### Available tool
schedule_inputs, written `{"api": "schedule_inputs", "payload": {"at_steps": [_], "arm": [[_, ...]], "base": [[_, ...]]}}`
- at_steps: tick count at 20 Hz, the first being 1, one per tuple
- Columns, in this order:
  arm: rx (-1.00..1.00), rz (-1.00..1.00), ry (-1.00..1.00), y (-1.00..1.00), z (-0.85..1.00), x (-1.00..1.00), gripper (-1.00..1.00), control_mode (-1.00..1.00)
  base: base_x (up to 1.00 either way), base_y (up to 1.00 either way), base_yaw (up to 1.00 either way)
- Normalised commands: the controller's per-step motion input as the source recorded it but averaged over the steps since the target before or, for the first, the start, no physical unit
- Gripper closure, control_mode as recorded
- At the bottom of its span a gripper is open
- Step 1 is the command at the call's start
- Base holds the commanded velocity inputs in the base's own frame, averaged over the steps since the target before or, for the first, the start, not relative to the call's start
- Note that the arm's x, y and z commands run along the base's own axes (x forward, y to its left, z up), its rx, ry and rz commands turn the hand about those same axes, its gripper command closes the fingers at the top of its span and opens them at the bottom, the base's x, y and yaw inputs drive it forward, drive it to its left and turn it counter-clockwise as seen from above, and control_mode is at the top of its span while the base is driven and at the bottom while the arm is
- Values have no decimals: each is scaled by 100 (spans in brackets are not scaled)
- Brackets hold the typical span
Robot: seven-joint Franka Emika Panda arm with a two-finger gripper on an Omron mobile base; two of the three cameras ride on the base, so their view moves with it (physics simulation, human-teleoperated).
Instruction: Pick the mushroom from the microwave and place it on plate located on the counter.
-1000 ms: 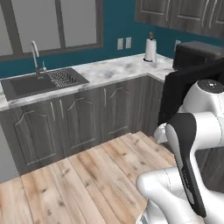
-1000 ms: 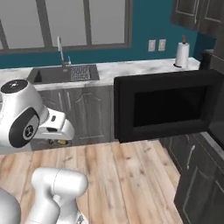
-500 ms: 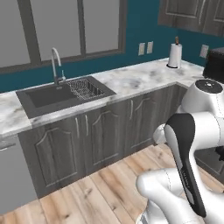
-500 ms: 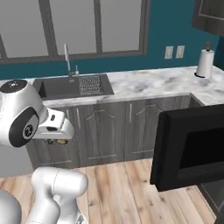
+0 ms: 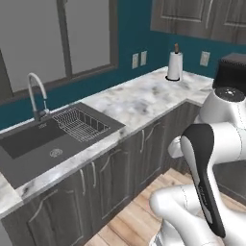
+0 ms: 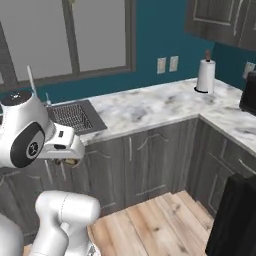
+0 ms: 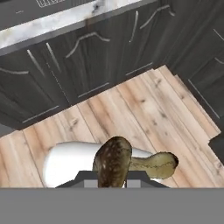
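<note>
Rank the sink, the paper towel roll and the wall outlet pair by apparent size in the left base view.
1. sink, largest, though nearest the camera.
2. paper towel roll.
3. wall outlet pair, smallest.

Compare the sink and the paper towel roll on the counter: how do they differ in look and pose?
The sink is a dark, wide basin sunk below the counter; the paper towel roll is white, narrow and stands upright above it. The sink holds a wire rack; the roll holds nothing. The sink lies under the window, the roll towards the corner. Both belong to the same marbled counter.
</note>
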Motion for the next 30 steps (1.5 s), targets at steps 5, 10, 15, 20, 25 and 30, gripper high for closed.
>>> {"api": "schedule_inputs", "payload": {"at_steps": [5, 10, 15, 20, 25, 30], "arm": [[0, 0, 0, 0, 0, 0, 100, 100], [0, 0, 0, 0, 0, 0, 100, 100], [0, 0, 0, 0, 0, 0, 100, 100], [0, 0, 0, 0, 0, 0, 100, 100], [0, 0, 0, 0, 0, 0, 100, 100], [0, 0, 0, 0, 0, 0, 100, 100]], "base": [[100, 29, -48], [92, 7, -53], [58, -15, -64], [42, -33, -67], [47, -30, -66], [73, -19, -50]]}}
